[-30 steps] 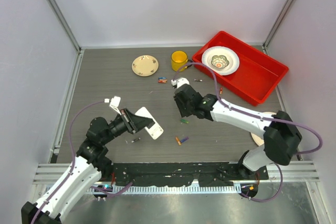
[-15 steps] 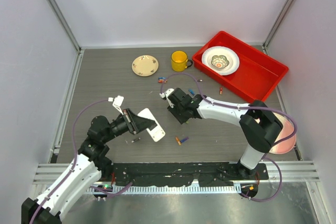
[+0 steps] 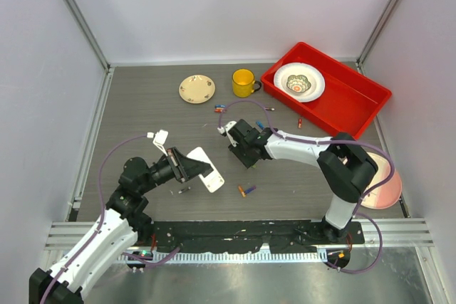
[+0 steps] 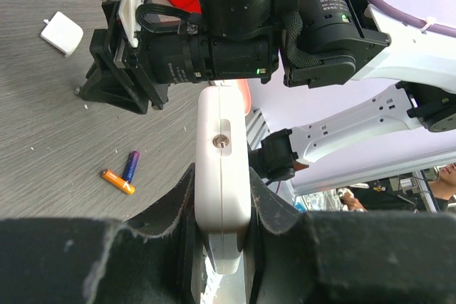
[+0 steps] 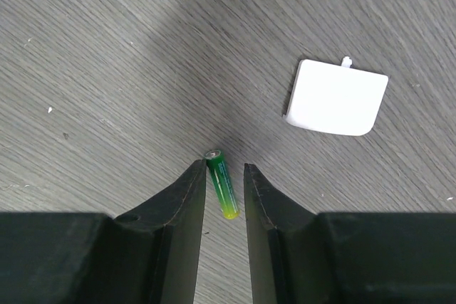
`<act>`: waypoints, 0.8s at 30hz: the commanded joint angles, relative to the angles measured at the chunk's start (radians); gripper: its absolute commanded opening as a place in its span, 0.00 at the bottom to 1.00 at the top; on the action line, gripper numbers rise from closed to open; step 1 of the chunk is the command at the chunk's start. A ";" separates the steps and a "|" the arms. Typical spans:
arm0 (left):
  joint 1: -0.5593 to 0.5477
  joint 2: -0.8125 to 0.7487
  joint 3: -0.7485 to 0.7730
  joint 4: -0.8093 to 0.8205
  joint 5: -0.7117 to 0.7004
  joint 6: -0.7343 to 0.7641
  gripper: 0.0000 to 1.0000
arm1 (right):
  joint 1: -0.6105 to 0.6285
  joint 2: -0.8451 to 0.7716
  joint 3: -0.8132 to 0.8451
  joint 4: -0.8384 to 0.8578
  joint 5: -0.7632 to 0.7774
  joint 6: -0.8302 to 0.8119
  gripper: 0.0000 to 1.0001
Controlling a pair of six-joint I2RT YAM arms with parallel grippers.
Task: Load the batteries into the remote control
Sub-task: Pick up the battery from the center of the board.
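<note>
Left arm: folded low at the elbow beside its base, forearm stretched toward the middle of the table, wrist rolled over. Grips the remote control (image 3: 205,170) in the left gripper (image 4: 221,176), jaws shut tight on the long narrow sides, handset held clear of the table and turned broad face up, with one screw and a slot facing the wrist camera.

Right arm: reaches well across from its base toward the left, forearm low over the wood, wrist pitched down. Points the right gripper (image 5: 222,167) straight at the table, jaws narrow but not closed, straddling a green battery (image 5: 223,191) that lies flat. Left fingertip just beside the battery's top end, a slight gap on the other side — no clamp visible. Off to one side, a white cover piece (image 5: 335,97) flat on the table. Nearer the front edge, an orange battery (image 4: 117,181) and a purple battery (image 4: 131,166) lying loose, touching at one end
</note>
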 commanded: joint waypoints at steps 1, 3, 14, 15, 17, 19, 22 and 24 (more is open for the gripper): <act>0.000 -0.002 0.000 0.069 0.023 0.004 0.00 | -0.006 0.010 0.033 0.026 -0.010 -0.009 0.33; -0.001 -0.002 0.002 0.068 0.023 0.004 0.00 | -0.011 0.016 0.030 0.026 -0.010 -0.005 0.31; 0.000 -0.005 -0.001 0.068 0.021 0.003 0.00 | -0.016 0.016 0.014 0.032 -0.029 0.014 0.32; -0.001 -0.006 -0.001 0.066 0.021 0.003 0.00 | -0.017 0.017 0.018 0.032 -0.029 0.015 0.32; -0.001 -0.006 -0.003 0.066 0.021 0.003 0.00 | -0.019 0.019 0.023 0.032 -0.033 0.015 0.33; -0.001 -0.005 -0.003 0.065 0.021 0.003 0.00 | -0.020 0.025 0.027 0.032 -0.036 0.015 0.32; -0.001 -0.008 -0.003 0.062 0.019 0.001 0.00 | -0.025 0.028 0.027 0.032 -0.046 0.015 0.31; 0.000 -0.008 -0.003 0.060 0.019 0.003 0.00 | -0.025 0.028 0.024 0.032 -0.046 0.015 0.29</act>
